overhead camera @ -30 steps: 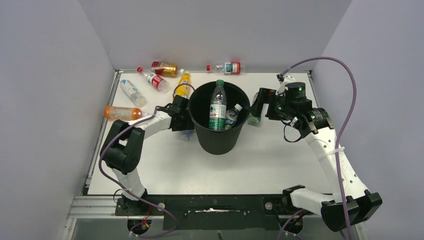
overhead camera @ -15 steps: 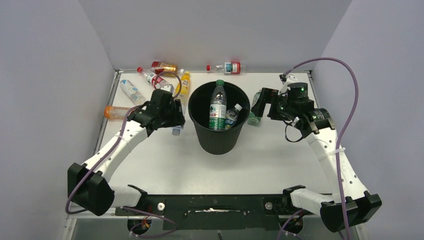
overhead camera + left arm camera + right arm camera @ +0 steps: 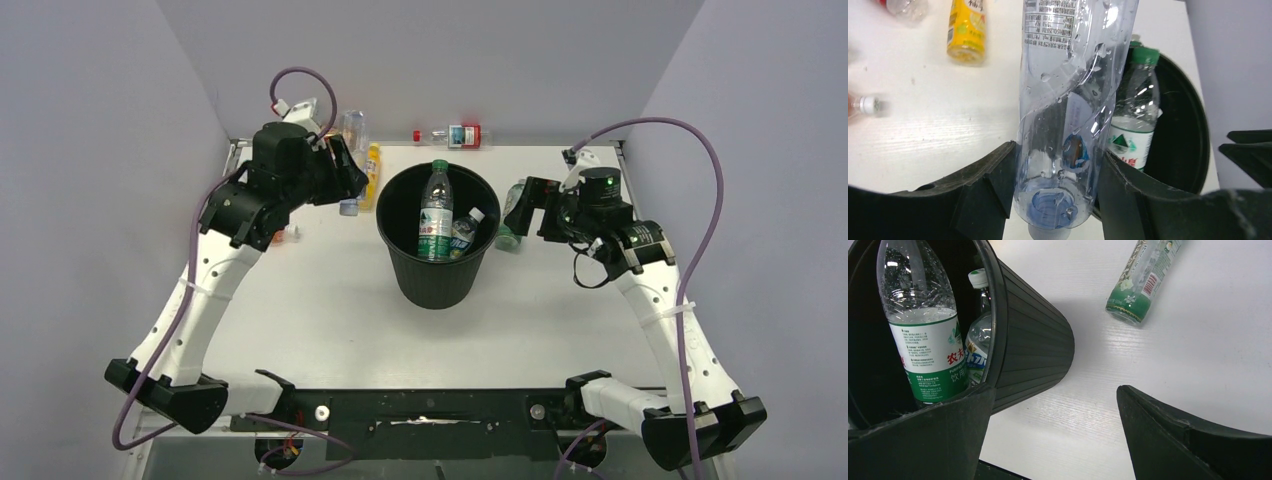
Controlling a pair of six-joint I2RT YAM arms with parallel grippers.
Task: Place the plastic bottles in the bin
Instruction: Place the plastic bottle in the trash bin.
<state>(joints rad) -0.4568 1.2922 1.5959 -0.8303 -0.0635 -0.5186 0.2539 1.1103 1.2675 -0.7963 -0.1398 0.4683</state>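
2 fingers of the left gripper (image 3: 1055,167) clamp a clear bottle (image 3: 1068,100), cap end nearest the wrist, held high beside the left rim of the bin (image 3: 437,280); the left arm slants steeply up from its base. The right gripper (image 3: 1054,390) gapes wide and empty just right of the bin, near a green-labelled bottle (image 3: 1143,280) lying on the table (image 3: 1198,340), its arm bent at the elbow. Inside the bin stand a green-capped bottle (image 3: 435,215) and a white-capped bottle (image 3: 463,232).

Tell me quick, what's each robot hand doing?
Left gripper: closed on a clear bottle.
Right gripper: open, empty.
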